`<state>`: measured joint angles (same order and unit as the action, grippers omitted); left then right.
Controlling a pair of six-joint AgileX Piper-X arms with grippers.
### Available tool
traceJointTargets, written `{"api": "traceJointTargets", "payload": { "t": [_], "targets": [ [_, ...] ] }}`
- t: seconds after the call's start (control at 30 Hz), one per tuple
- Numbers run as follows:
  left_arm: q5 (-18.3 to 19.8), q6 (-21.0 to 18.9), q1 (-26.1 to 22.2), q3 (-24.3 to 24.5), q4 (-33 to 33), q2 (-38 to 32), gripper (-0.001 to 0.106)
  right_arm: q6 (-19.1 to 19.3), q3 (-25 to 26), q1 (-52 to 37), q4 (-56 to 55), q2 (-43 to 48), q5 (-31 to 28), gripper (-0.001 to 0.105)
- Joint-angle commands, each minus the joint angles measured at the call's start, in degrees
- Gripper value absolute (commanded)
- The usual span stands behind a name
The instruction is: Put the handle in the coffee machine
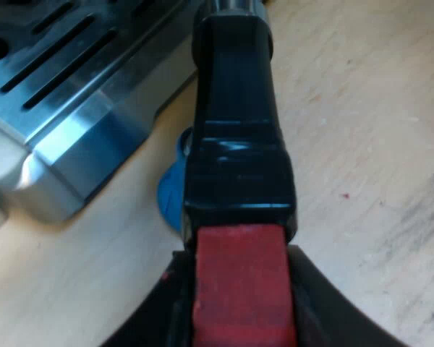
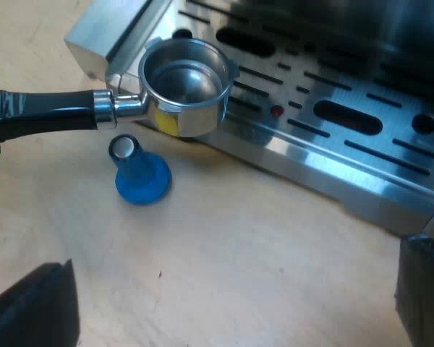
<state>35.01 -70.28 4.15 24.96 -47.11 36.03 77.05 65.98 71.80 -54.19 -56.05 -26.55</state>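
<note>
Over the corner of the espresso machine's drip tray [image 2: 333, 126], the metal holder [image 2: 186, 79] is held with its round basket facing up. Bare metal is seen inside the basket, and a yellow patch is seen on its outer wall. Whether the basket rests on the tray or hangs just clear of it cannot be told. From the basket, the dark handle [image 2: 47, 108] is extended outward, away from the tray and over the wooden table [image 2: 260, 238].

Seen from the left wrist, the handle's red end [image 1: 240, 289] is pinched between the black fingers [image 1: 325, 307] of the left gripper [image 1: 239, 264], one finger being pressed against each side of it. The tray's slotted steel top and its bevelled corner are seen just beyond the handle.

A blue tamper [image 2: 139, 176] is set on the table just beside the tray's corner, apart from the tray and beneath the handle's metal neck. Its broad end is down and its narrow end is up.

The right gripper [image 2: 231, 311] is held over the table near the tray's long edge. Its fingers [image 2: 36, 307] are spread wide, with only bare table seen between them.
</note>
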Motion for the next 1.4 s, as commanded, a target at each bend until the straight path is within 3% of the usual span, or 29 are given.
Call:
{"api": "traceJointTargets", "payload": {
  "t": [0.03,0.27,0.67,0.87,1.1,1.4],
  "targets": [
    [1.73,-0.18,-1.56,2.31,-1.13,-0.83,0.000,-0.77,0.54,2.26,0.40,0.23,-5.50,0.089],
    [2.11,-0.17,-5.09,4.90,-4.68,-0.83,0.000,-2.71,0.00,7.43,2.80,-1.25,-10.88,0.089],
    [2.11,0.26,-7.68,4.94,-5.79,-0.83,0.000,-2.31,-6.44,11.24,24.52,-8.65,-14.97,0.089],
    [2.11,0.26,-7.68,4.94,-5.79,-0.83,0.000,-1.32,-6.43,11.24,33.29,-14.40,-22.55,0.089],
    [2.11,2.29,-7.68,4.94,-5.03,-0.83,0.000,-1.32,-6.43,11.24,37.73,-19.49,-29.30,0.089],
    [1.79,2.35,-7.68,4.94,-3.46,-0.83,0.000,-1.32,-6.43,11.24,38.52,-21.53,-29.92,0.089]
  ]
}}
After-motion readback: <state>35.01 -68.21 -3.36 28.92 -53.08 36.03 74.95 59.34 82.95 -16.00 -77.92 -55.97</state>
